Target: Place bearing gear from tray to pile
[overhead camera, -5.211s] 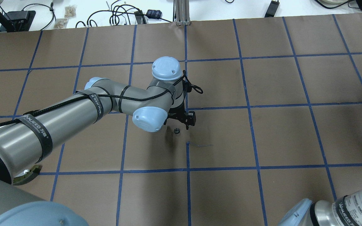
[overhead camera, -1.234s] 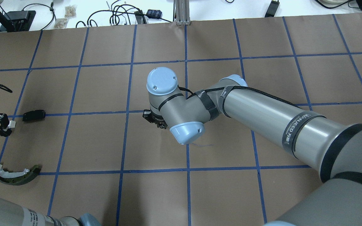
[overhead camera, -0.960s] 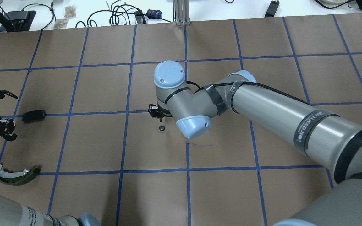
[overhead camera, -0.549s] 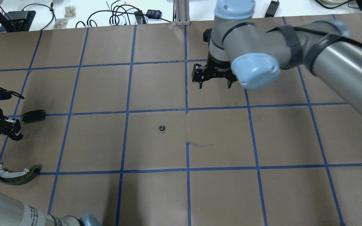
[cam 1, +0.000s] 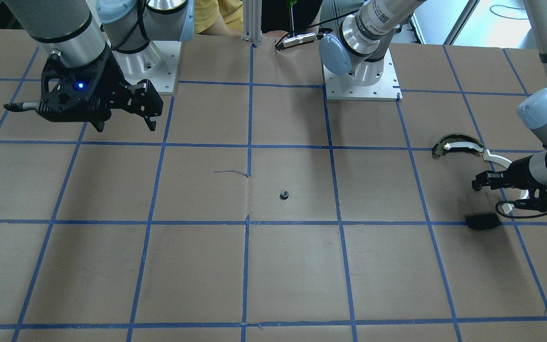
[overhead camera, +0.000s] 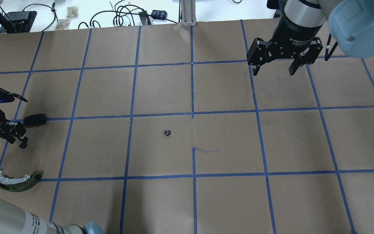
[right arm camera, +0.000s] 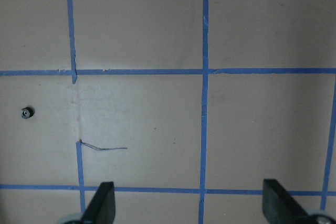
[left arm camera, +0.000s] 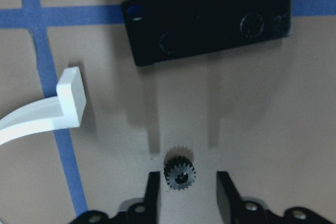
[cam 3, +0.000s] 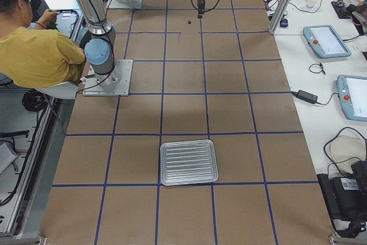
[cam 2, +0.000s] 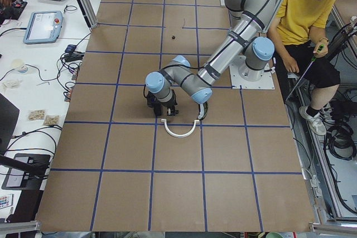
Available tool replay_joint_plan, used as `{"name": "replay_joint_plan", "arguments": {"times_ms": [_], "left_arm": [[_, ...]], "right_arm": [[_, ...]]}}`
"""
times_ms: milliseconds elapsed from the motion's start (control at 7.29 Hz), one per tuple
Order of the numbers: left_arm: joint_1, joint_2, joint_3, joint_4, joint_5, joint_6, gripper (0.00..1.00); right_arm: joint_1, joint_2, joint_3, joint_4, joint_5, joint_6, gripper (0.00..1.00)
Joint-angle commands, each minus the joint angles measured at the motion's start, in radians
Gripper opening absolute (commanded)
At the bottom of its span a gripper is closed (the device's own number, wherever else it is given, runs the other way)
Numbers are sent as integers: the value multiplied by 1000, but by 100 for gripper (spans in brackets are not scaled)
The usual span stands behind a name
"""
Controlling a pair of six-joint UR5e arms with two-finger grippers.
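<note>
The fingers point(left arm camera: 224, 195) of my left gripper point(left arm camera: 187, 178) stand a little apart, one on each side of the gear point(left arm camera: 180, 173). They are wider than the gear, and paper shows between it and one finger, so I am not squeezing it. The gear lies on the paper. It is at the pile, just beside the black plate point(left arm camera: 210, 17), which lies across a blue tape line. It is also near the square end of the white arc point(left arm camera: 52, 111), and it touches neither. Seen from overhead, the arc curves back toward my base and its other end touches the olive piece point(overhead camera: 19, 182). A second gear point(overhead camera: 167, 132) lies alone near the middle of the table point(overhead camera: 226, 201), well apart from the pile and from both my grippers. My right gripper point(overhead camera: 274, 69) hangs high over my right half, its fingers spread wide and pointing down, gripping nothing. The tray point(cam 3: 189, 162) lies toward my right end of the table, well apart from everything else.
</note>
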Motion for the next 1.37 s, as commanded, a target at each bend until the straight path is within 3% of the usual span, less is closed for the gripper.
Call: {"name": "replay_joint_plan", "arguments": {"times_ms": [0,274,549,686,823,960,1234], "left_arm": [[-24,19,9,0,1,-6,100],[-197,96,66,-13,2,-67,100],[-433,119,83,-30,-45,-413,100],[-557,121,83,-30,-73,-562,100],[-665,118,80,-30,-114,-718,100],[-758,89,78,-14,-136,-817,100],[-848,52,69,7,-199,-888,100]], "right_arm": [[-3,-115,79,0,8,-115,100],[-11,-105,46,-5,0,-117,100],[-2,22,-116,7,2,-106,100],[-2,77,-144,0,0,-126,100],[-3,75,-131,12,-7,-129,100],[-2,55,-104,12,-74,-128,100],[-3,37,-71,7,-90,-128,100]]}}
